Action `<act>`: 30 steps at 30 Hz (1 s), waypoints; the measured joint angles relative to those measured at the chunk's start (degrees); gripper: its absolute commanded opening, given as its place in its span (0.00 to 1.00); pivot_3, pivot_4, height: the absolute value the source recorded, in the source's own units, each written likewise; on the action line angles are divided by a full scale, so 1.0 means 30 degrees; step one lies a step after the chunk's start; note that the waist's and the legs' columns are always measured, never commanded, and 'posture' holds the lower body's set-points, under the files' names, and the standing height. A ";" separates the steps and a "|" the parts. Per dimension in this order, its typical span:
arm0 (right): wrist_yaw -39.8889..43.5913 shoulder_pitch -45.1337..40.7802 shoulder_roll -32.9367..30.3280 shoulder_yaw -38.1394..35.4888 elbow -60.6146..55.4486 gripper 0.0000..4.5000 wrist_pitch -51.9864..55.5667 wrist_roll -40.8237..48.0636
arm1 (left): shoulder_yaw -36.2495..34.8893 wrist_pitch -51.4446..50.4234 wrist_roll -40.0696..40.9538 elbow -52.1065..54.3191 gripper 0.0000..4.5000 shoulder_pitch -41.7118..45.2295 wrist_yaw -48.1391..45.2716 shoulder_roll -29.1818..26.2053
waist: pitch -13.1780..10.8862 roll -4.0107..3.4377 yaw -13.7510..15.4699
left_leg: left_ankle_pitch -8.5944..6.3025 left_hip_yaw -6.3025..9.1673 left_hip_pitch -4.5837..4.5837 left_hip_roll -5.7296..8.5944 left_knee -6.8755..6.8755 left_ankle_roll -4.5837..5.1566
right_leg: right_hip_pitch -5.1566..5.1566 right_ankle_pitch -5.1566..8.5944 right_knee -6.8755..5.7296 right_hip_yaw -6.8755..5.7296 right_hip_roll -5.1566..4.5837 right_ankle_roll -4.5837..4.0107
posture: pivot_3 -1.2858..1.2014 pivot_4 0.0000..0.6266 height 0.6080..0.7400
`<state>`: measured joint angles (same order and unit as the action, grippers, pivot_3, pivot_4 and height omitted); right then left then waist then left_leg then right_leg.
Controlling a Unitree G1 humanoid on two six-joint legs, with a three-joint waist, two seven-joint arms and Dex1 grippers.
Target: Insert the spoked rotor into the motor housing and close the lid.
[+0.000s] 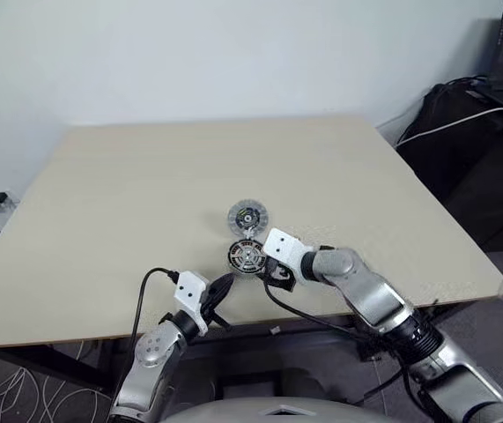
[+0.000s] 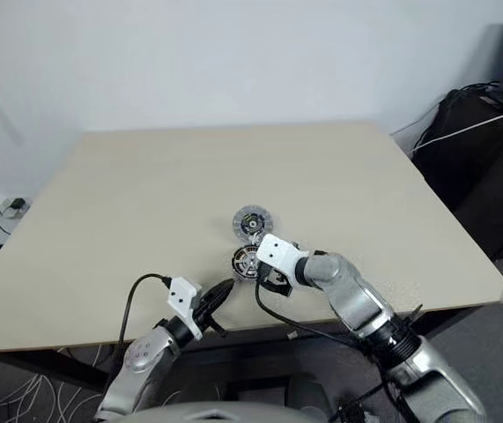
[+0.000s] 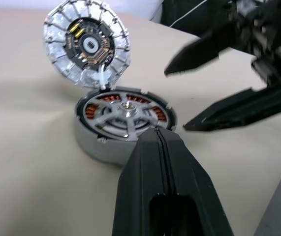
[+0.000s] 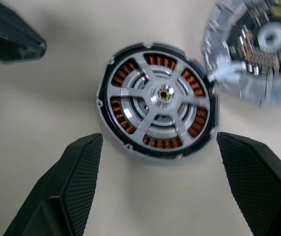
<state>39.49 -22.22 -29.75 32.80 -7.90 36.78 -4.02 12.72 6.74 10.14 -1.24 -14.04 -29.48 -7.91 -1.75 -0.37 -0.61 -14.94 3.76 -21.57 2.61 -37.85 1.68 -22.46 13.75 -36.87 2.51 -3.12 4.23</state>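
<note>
Your tabletop (image 1: pixel 145 194) carries everything near its front edge. On it the motor housing (image 4: pixel 156 101) lies flat with its open face up, and the spoked rotor (image 4: pixel 162 94) already sits inside, spokes over the copper windings, hub axis pointing straight up. The lid (image 3: pixel 86 43) stands tilted just behind the housing, touching or nearly touching its rim, circuit side toward the front; being a flat disc, it has no long axis, only its face direction.

So the step in hand looks like closing. Your right hand (image 4: pixel 157 184) hangs over the housing with its fingers spread wide and nothing between them. Your left hand (image 3: pixel 161 147) is shut on nothing, its tip at the housing's near rim.

Grip the lid by its rim, not the board. You will likely need to flip it so the circuit side faces down. Lower it level and centred on the hub, with the left hand steadying the housing.
</note>
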 measured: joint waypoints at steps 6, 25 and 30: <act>0.2835 -0.1704 -0.0262 0.2823 0.1691 0.89 -0.1468 -0.1607 | -0.0161 -0.0003 -0.0002 -0.0006 0.00 -0.0097 0.0190 0.0036 | -0.0006 0.0008 0.0028 | -0.0001 0.0003 -0.0004 0.0006 0.0005 0.0002 | -0.0006 -0.0027 0.0004 -0.0001 -0.0007 -0.0045 | 0.52 0.00 1.00; 0.5755 -0.4399 0.1517 0.3920 0.5722 0.63 -0.5185 -0.4843 | -0.0277 -0.0004 -0.0019 0.0015 0.00 -0.0501 0.0516 0.0337 | 0.0002 0.0008 -0.0007 | 0.0000 0.0008 0.0004 0.0009 0.0004 -0.0001 | -0.0005 -0.0071 -0.0008 -0.0002 -0.0005 -0.0100 | 0.52 0.00 1.00; 0.6435 -0.4529 0.1602 0.3910 0.5957 0.29 -0.5666 -0.5274 | -0.0280 -0.0003 -0.0019 0.0028 0.00 -0.0513 0.0617 0.0353 | 0.0005 0.0007 0.0009 | 0.0000 0.0008 0.0003 0.0012 0.0003 -0.0001 | -0.0003 -0.0072 -0.0006 -0.0004 -0.0007 -0.0101 | 0.52 0.00 1.00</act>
<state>58.79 -35.81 -24.94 44.53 9.97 19.78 -19.84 11.88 6.73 10.08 -1.16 -15.58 -27.63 -6.85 -1.73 -0.35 -0.58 -14.94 3.78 -21.56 2.65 -37.84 1.68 -22.47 13.53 -36.89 2.50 -3.14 3.92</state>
